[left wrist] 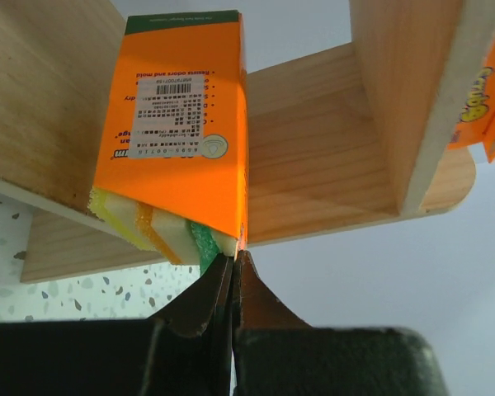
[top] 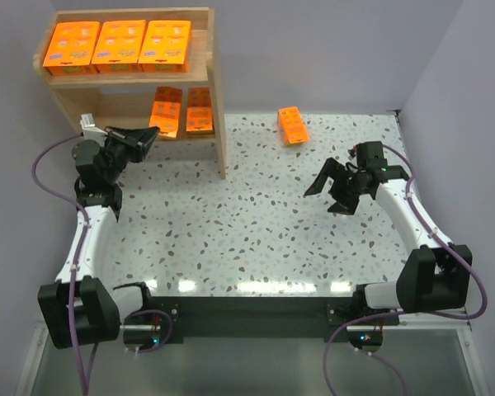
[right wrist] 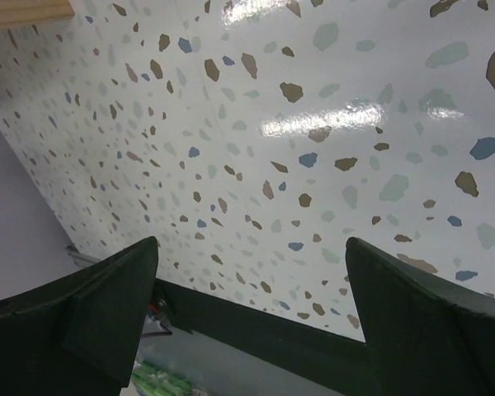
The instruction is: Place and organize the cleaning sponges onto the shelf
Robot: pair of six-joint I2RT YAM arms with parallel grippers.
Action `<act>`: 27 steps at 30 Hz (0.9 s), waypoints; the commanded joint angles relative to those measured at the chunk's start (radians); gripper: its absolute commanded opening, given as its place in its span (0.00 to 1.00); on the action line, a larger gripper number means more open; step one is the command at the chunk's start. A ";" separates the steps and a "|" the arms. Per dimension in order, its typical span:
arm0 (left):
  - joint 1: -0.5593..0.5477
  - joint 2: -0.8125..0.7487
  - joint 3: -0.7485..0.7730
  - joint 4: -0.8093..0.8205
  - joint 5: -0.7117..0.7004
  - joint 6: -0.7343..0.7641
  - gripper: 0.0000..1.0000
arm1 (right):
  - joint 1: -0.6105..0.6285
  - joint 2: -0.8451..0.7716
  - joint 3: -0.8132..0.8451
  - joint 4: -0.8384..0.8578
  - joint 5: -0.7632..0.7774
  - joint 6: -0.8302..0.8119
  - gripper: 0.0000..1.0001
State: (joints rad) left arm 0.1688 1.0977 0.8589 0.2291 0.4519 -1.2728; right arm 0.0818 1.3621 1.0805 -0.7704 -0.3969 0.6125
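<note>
Six cleaning sponges (top: 120,43) from overhead: flat, bright-orange rectangular packs with small pale and bluish marks on the face. Three side by side on the top tier of the shelf (top: 219,124), light bare wood, at 10 o'clock on the table (top: 256,239). Two more on the lower tier, left lower pack (top: 165,110) just beside right lower pack (top: 200,111). Sixth, a loose pack (top: 293,125), flat on the speckled top at 12 o'clock, well apart from the shelf.

Left gripper (top: 151,136) at 9 o'clock, reaching toward the lower tier, tips at the near edge of the left lower pack. Right gripper (top: 332,191) at 3 o'clock, over bare table, holding nothing.

Only from the left wrist:
- The plain side of a pack (left wrist: 181,190) up close, with a white printed label (left wrist: 175,107) carrying a barcode and a dark green strip at the far end.
- At the near end, sponge layers (left wrist: 161,231) in yellow, orange, white and green.
- Wooden boards of the shelf (left wrist: 330,157) behind and around it.
- Fingers (left wrist: 206,301) pressed together, tips touching the pack's near corner; cannot tell whether a sliver of wrapper is pinched between them.
- At 3 o'clock, past a wooden panel, the edge of another orange pack (left wrist: 488,99).

Only from the right wrist:
- Dark fingers (right wrist: 107,305) spread wide apart, nothing between them.
- Glossy speckled table below.
- A strip of wood (right wrist: 25,10) at 11 o'clock.
</note>
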 commanded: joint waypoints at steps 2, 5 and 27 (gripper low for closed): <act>0.009 0.123 0.026 0.252 0.086 -0.094 0.00 | -0.007 -0.034 -0.011 0.022 -0.033 -0.020 0.99; 0.008 0.188 0.014 0.322 0.091 -0.148 0.00 | -0.008 -0.046 -0.008 0.022 -0.034 -0.016 0.99; -0.052 0.276 0.002 0.432 0.053 -0.211 0.37 | -0.008 0.009 0.056 0.171 -0.053 -0.088 0.99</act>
State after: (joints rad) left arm 0.1268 1.4208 0.8650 0.5831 0.4873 -1.4708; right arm 0.0772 1.3563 1.0767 -0.6819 -0.4225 0.5743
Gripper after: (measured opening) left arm 0.285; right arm 0.988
